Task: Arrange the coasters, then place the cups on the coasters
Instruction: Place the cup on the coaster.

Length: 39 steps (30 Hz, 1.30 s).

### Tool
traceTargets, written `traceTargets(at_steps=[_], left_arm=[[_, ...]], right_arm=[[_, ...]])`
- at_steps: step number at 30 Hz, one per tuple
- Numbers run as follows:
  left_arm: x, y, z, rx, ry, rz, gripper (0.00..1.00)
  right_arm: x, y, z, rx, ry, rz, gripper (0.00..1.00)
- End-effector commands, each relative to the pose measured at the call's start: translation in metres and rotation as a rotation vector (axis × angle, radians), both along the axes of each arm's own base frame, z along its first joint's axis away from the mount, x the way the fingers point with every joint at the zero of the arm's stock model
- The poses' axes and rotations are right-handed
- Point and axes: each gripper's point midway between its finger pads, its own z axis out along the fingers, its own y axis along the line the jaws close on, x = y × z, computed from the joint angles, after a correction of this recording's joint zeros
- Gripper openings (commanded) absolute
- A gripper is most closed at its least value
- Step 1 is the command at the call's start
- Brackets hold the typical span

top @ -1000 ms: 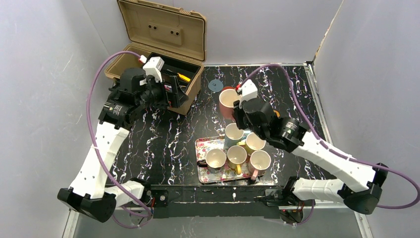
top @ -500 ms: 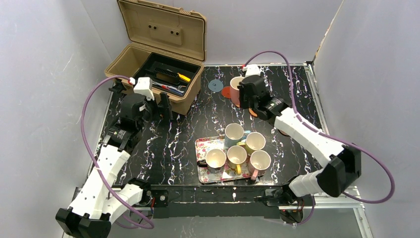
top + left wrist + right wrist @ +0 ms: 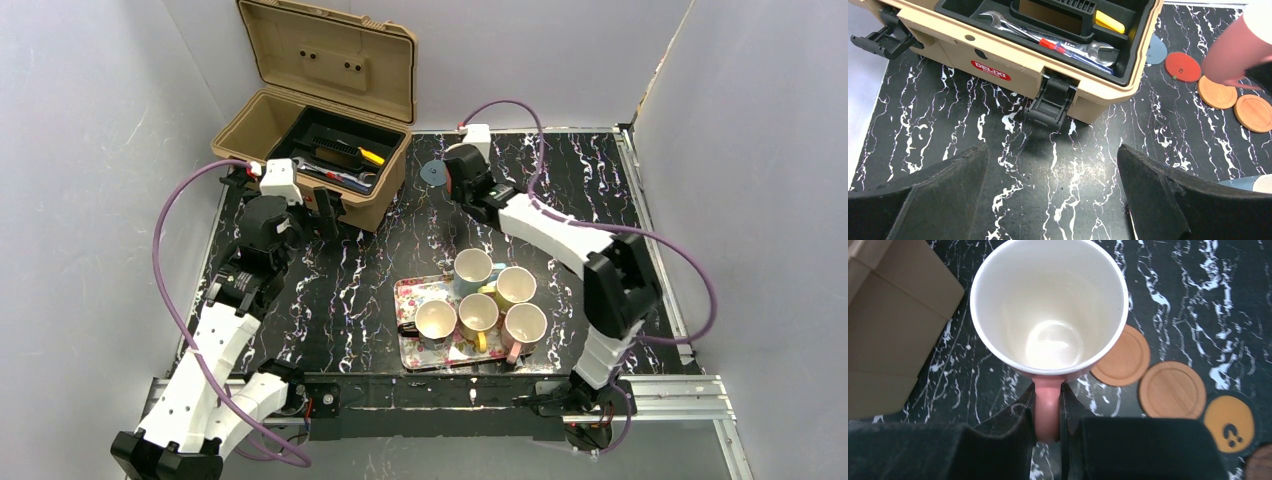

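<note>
Pink ceramic fills the narrow gap in my right gripper (image 3: 1048,412): both fingers are clamped on the handle of the pink mug (image 3: 1048,305), which stands mouth-up, its cream inside bare. I hold it near the middle of the table's far edge, just right of the toolbox (image 3: 1013,60). I cannot tell whether its base touches anything.

Below and beside the mug, a line of coasters runs from the far edge toward the right edge of the table (image 3: 350,270). The blue-grey coaster (image 3: 1155,50) is by the toolbox corner, with the red coaster (image 3: 1182,66) next to it. After that come two orange coasters (image 3: 1125,360), touching or nearly so. The yellow-orange coaster (image 3: 1230,424) has a dark print, and only a sliver of the dark brown coaster (image 3: 1260,462) shows. From my wrist the mug's rim overlaps the first orange one.

My left gripper (image 3: 1050,150) is spread wide and grasps nothing. It hovers over the bare table in front of the toolbox latch, near the left edge. The toolbox lid is up, with wrenches and a screwdriver in its tray.

Toward the near edge, five mugs (image 3: 478,312) cluster on the floral tray (image 3: 410,290).
</note>
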Motion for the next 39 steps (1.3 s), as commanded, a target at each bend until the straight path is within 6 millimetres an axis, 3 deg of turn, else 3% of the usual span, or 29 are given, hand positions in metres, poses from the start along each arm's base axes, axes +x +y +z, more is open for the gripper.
traceTargets(at_steps=[1,10,19,39], left_arm=[[0.001,0.005,0.003,0.001,-0.014,0.026,0.98],[0.0,0.008,0.005,0.007,-0.022,0.038,0.98],[0.0,0.012,0.004,0.023,-0.022,0.054,0.98],[-0.001,0.004,0.003,0.021,-0.017,0.024,0.98]], right_arm=[[0.041,0.033,0.059,0.16,-0.198,-0.094,0.01],[0.076,0.059,0.03,0.107,-0.174,-0.144,0.01],[0.098,0.075,0.007,0.076,-0.152,-0.161,0.01],[0.122,0.079,-0.022,0.04,-0.14,-0.191,0.01]])
